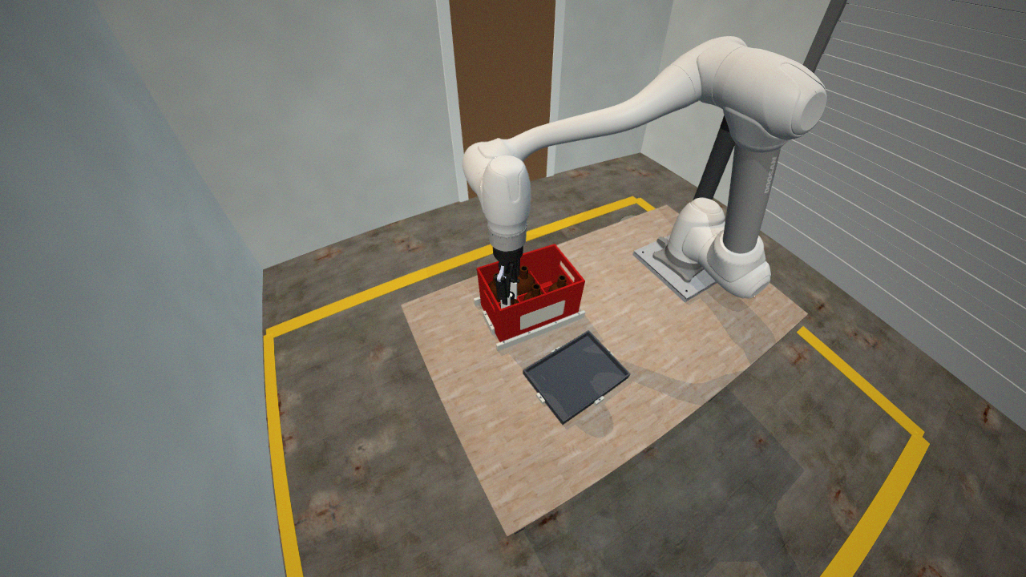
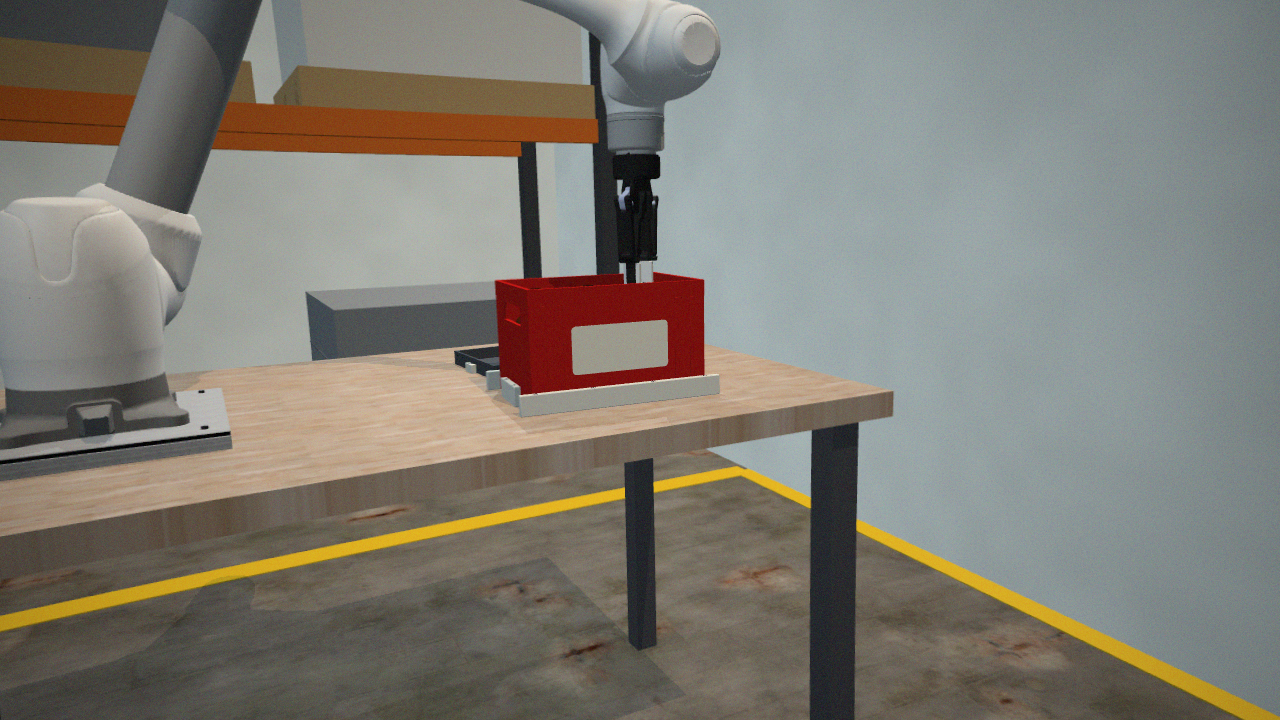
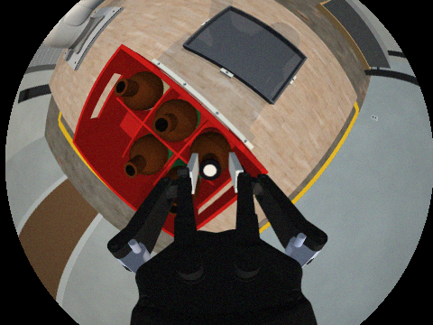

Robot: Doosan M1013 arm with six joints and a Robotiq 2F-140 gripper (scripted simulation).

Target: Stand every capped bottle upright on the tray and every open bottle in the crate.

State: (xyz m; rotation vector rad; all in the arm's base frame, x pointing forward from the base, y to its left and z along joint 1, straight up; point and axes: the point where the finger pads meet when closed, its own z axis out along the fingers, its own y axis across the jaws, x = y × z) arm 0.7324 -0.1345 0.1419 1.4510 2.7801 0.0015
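A red crate (image 1: pixel 531 299) stands on the wooden table, also in the side view (image 2: pixel 599 335) and the wrist view (image 3: pixel 151 139). It holds several brown bottles. One has a white cap (image 3: pixel 209 170); three others (image 3: pixel 171 121) show open mouths. My gripper (image 3: pixel 213 161) (image 1: pixel 506 290) reaches down into the crate's corner cell, one finger on each side of the capped bottle's neck. A small gap shows between each fingertip and the cap. The dark tray (image 1: pixel 575 376) lies flat and empty in front of the crate, also in the wrist view (image 3: pixel 245 53).
The crate sits in a grey corner frame (image 2: pixel 617 395) near the table's edge. Its dividers and walls stand close around my fingers. The robot base (image 1: pixel 706 251) is at the table's far right. A bottle behind my left finger is mostly hidden.
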